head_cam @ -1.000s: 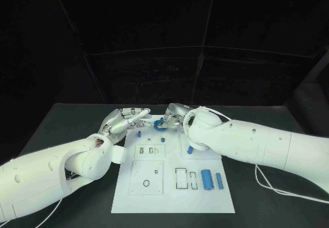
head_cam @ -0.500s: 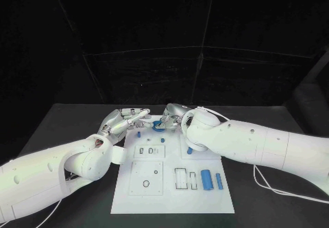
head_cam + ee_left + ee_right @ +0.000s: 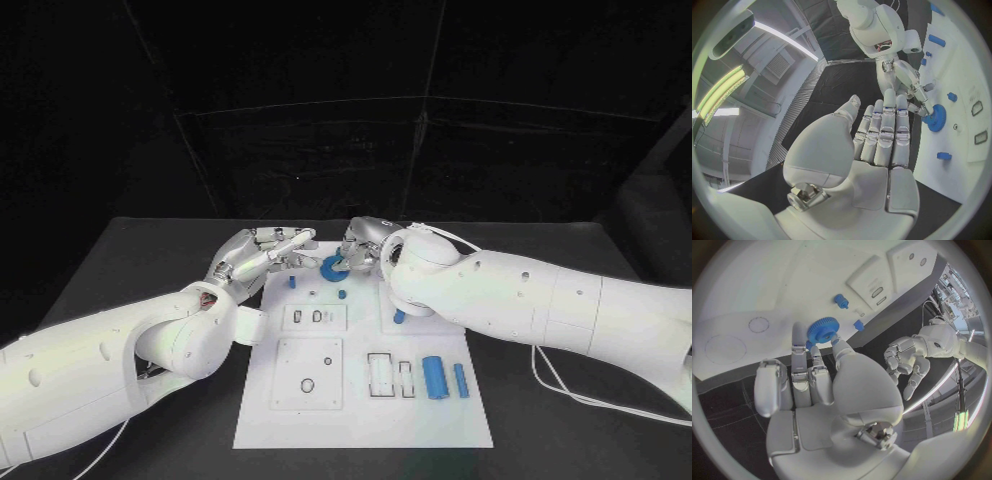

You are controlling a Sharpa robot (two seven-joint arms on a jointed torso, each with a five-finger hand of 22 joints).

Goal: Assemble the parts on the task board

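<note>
Task board (image 3: pixel 361 400) lying mid-table. Right hand (image 3: pixel 368 250) reaching over its far end — fingertips pinching blue gear (image 3: pixel 333 267), held just above the board. Left hand (image 3: pixel 263 252) beside the far-left corner — fingers straight, loosely together, holding nothing.

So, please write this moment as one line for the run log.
right hand: holds blue gear | left hand: open, holds nothing | gear: above task board far end

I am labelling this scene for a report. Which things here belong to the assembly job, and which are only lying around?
Belong to the job:
task board
blue gear, held by the right hand
blue cylinders
small blue pegs

Only around:
black table
white cable
left hand, holding nothing
</note>
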